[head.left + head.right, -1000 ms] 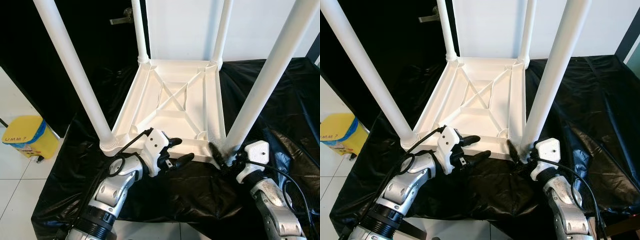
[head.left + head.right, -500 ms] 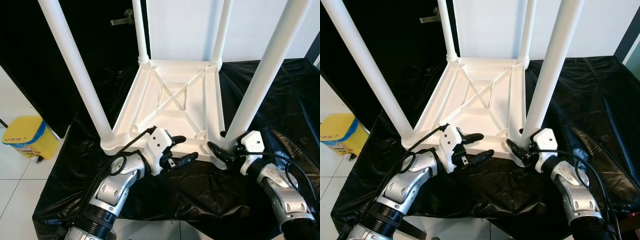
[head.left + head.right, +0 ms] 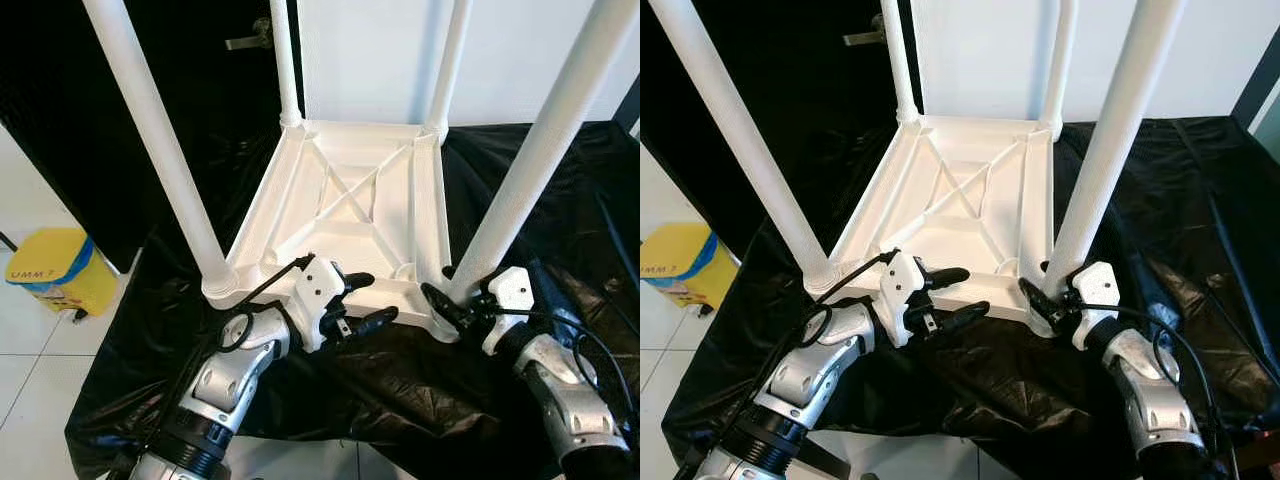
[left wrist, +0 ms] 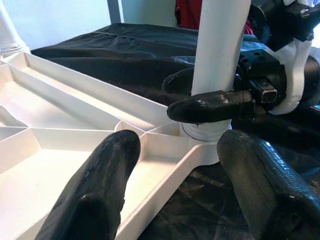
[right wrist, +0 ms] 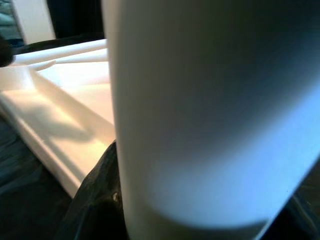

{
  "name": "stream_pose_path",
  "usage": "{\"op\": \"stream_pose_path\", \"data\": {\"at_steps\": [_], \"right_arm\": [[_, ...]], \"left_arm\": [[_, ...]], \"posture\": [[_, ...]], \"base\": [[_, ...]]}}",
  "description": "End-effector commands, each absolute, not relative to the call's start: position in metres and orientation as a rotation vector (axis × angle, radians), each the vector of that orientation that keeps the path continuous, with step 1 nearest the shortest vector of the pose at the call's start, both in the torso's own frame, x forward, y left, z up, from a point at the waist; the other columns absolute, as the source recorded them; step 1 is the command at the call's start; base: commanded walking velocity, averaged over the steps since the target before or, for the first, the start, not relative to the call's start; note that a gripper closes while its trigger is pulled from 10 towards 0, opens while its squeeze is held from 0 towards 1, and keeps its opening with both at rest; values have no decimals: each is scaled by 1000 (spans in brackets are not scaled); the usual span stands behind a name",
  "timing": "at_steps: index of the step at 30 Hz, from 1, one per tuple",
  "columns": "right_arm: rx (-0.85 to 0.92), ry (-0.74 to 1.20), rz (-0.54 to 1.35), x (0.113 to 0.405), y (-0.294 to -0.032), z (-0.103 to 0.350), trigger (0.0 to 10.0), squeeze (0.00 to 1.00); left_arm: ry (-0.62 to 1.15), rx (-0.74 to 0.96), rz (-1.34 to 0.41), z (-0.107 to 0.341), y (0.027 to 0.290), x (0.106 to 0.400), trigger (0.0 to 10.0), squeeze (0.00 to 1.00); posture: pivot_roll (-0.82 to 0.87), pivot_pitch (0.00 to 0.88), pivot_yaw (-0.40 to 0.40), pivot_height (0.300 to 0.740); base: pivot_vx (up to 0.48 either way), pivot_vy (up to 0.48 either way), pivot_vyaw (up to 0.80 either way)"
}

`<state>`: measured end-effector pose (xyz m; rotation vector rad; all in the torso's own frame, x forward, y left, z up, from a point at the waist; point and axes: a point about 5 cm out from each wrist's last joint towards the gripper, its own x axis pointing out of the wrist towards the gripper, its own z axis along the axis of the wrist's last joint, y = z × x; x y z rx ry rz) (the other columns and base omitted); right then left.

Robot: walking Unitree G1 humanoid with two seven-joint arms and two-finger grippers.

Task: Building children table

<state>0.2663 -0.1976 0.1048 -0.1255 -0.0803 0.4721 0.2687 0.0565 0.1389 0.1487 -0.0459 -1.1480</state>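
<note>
Left eye view shows one white children table (image 3: 350,200) upside down on black plastic sheet (image 3: 540,190), with four legs pointing up. Left gripper (image 3: 365,298) is spread open over the near rim. Left wrist view shows the right gripper (image 4: 200,97) clamped around the near right leg (image 4: 220,55). Right wrist view shows this leg very close.

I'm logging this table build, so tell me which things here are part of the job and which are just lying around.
Part of the job:
- upturned white tabletop
- near right leg, with the right gripper closed around its base
- the other three legs
- left gripper, open over the tabletop's near edge

Just lying about:
- yellow bin on the floor
- black sheet under the table
</note>
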Motion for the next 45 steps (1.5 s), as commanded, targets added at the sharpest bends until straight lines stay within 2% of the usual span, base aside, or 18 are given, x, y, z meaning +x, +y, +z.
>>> {"op": "stream_pose_path", "data": {"at_steps": [1, 3, 6, 7, 11, 15, 16, 19, 22, 28, 38, 44, 45], "right_arm": [[-105, -42, 388, 262, -201, 95, 10000, 0], [-105, -42, 388, 262, -201, 95, 10000, 0], [-103, -31, 307, 263, -199, 93, 10000, 0], [-118, -30, 199, 265, -200, 91, 10000, 0], [-129, -24, 149, 265, -200, 89, 10000, 0], [-114, -34, 47, 266, -196, 87, 10000, 0], [-110, -19, -48, 267, -196, 84, 10000, 0], [-109, -11, -81, 267, -197, 83, 10000, 0], [-61, 25, -213, 269, -185, 77, 10000, 0], [-14, 26, -130, 273, -147, 77, 10000, 0], [-77, -57, -158, 278, -148, 90, 10000, 0], [-103, -113, -157, 272, -156, 99, 10000, 0], [-88, -126, -114, 271, -154, 100, 10000, 1000]], "left_arm": [[-26, 148, -1167, 134, 58, 267, 10000, 0], [-26, 148, -1167, 134, 58, 267, 10000, 0], [-23, 149, -1166, 133, 59, 268, 10000, 0], [-25, 159, -1157, 133, 59, 271, 10000, 0], [-30, 165, -1149, 133, 60, 274, 10000, 0], [-41, 168, -1147, 136, 60, 277, 10000, 0], [-41, 173, -1146, 137, 60, 278, 10000, 0], [-41, 174, -1145, 137, 60, 278, 10000, 0], [-40, 179, -1150, 136, 59, 279, 10000, 0], [-50, 180, -1155, 137, 56, 281, 10000, 0], [-73, 204, -1150, 142, 58, 285, 10000, 0], [-92, 178, -1140, 144, 53, 279, 10000, 0], [-95, 173, -1141, 143, 51, 277, 10000, 0]], "posture": [[-180, 0, 16, 740], [-180, 0, 16, 740], [-190, 0, 16, 740], [-191, 0, 12, 740], [-191, 0, 12, 740], [-190, 0, 17, 740], [-193, 0, 20, 740], [-193, 0, 20, 740], [-197, 0, 27, 740], [-194, 0, 29, 740], [-173, 0, 30, 740], [-161, 0, -2, 740], [-159, 0, -7, 740]], "base": [[0, 0, 0], [0, 0, 0], [0, 0, 0], [0, 0, 0], [0, 0, 0], [0, 0, 0], [0, 0, 0], [0, 0, 0], [0, 0, 0], [0, 0, 0], [0, 0, 0], [0, 0, 0], [0, 0, 0]]}}
